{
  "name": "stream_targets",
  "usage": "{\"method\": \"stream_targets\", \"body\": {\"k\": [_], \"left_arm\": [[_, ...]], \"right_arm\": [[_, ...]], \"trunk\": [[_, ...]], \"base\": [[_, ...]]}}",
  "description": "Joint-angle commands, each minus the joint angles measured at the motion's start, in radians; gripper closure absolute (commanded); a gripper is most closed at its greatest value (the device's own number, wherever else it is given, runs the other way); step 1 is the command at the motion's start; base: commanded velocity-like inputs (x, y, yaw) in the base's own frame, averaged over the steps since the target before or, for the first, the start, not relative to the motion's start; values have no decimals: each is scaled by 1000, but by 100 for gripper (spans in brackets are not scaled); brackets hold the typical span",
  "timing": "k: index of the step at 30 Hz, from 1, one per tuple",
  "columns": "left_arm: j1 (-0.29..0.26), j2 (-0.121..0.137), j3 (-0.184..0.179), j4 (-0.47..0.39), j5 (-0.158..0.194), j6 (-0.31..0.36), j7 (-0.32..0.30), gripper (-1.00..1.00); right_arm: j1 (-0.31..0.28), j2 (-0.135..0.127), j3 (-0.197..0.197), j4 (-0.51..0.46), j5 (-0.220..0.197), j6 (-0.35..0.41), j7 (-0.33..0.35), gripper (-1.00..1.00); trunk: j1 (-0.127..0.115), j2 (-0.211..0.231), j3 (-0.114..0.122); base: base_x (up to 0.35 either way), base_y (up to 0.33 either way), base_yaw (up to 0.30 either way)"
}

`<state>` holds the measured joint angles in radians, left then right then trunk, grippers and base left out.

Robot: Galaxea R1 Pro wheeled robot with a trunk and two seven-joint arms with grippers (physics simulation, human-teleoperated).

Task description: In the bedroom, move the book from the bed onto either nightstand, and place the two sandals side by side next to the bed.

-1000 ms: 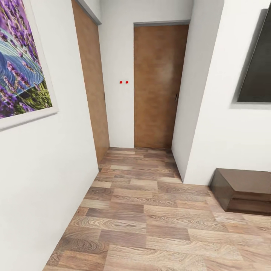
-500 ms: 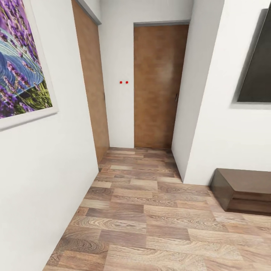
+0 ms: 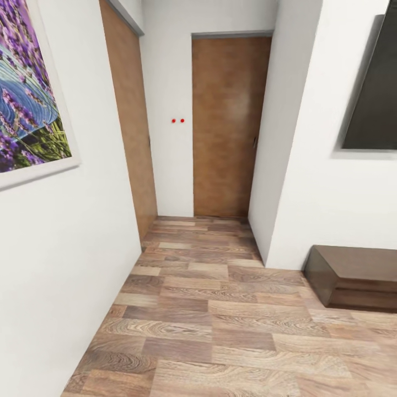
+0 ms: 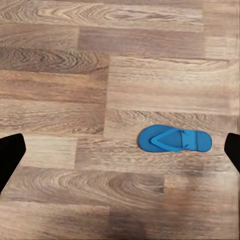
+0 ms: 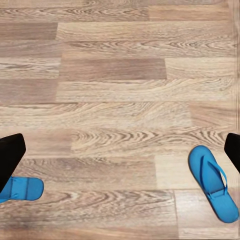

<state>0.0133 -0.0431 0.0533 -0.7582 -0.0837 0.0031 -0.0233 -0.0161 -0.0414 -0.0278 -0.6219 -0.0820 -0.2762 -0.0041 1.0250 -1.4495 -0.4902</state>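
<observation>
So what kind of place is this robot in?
Most likely a hallway in a home: a closed wooden door at its end, a framed lavender picture on the white wall, a wood-plank floor, and a blue sandal lying on the planks.

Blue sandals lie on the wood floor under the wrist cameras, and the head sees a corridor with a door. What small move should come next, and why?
Probably lower the left gripper toward the sandal lying flat on the wood floor, between its open fingertips. The right wrist view shows another sandal also lying free, and neither is held yet.
</observation>
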Motion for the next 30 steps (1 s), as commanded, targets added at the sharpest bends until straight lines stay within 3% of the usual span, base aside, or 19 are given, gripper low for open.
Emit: {"method": "stream_targets", "body": {"k": [1, 6, 9, 12, 18, 23, 30], "left_arm": [[0, -2, -2, -14, -9, 1, -3, -100], [-11, -4, -22, -81, -11, 8, -2, -100], [-31, -4, -96, -180, -12, 84, 0, -100], [-49, -5, -121, -202, -11, 155, 0, -100], [-91, -9, -137, -205, -12, 277, -1, -100], [-139, -8, -142, -170, -11, 420, -1, -100], [-164, -9, -143, -132, -11, 453, -8, -100]], "right_arm": [[-1, -1, 2, 1, -9, -5, 0, -100], [-1, -3, 1, 0, -10, -8, 0, -100], [-1, -3, 1, -1, -11, -9, 0, -100], [-1, -3, 2, -1, -10, -9, 0, -100], [-1, -3, 3, -1, -9, -9, 1, -100], [-1, -2, 6, 0, -9, -8, 2, -100], [-1, 0, 8, 0, -7, -8, 3, -100]], "trunk": [[0, 0, -1], [0, 0, -1], [0, 0, -1], [0, 0, -1], [0, 0, -1], [0, 0, -1], [0, 0, -1]], "base": [[0, 0, -241], [0, 0, -258], [0, 0, -268], [0, 0, -269], [0, 0, -270], [0, 95, -270], [0, 267, -270]]}}
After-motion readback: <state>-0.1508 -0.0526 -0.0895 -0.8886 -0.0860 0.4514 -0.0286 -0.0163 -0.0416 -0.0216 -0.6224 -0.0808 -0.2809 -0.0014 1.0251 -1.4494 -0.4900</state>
